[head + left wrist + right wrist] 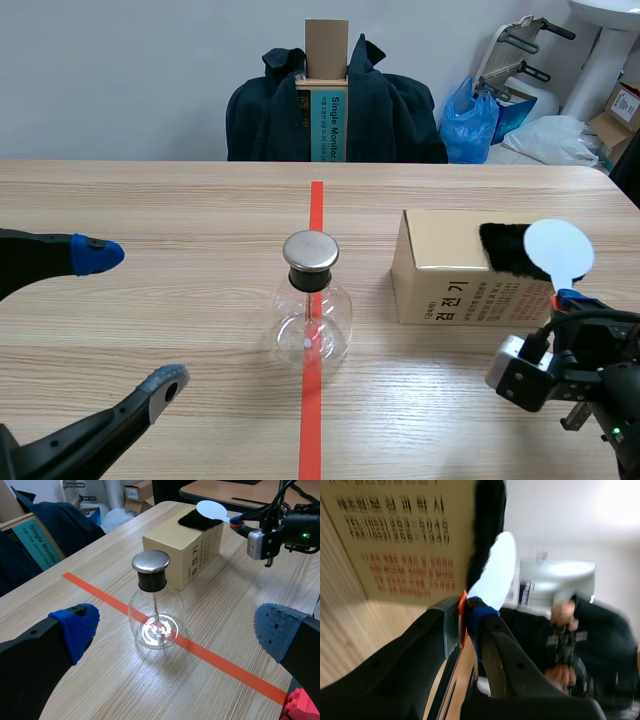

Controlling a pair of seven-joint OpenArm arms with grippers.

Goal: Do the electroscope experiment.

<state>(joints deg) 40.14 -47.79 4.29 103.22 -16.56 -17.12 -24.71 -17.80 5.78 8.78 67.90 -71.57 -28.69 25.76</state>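
Right gripper (465, 625) clenched on the white paddle (495, 570) — disc just ahead, over black fur (487, 525) on the box (395, 540). The electroscope (311, 310) stands ahead of the released left gripper (178, 632). Rubbing could twist the paddle loose — thin hold.

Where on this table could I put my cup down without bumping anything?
Bare: the far strip of table behind the flask and box, and the near wood before the box. Crowded: the box's right end, where the right gripper holds a white paddle by the fur.
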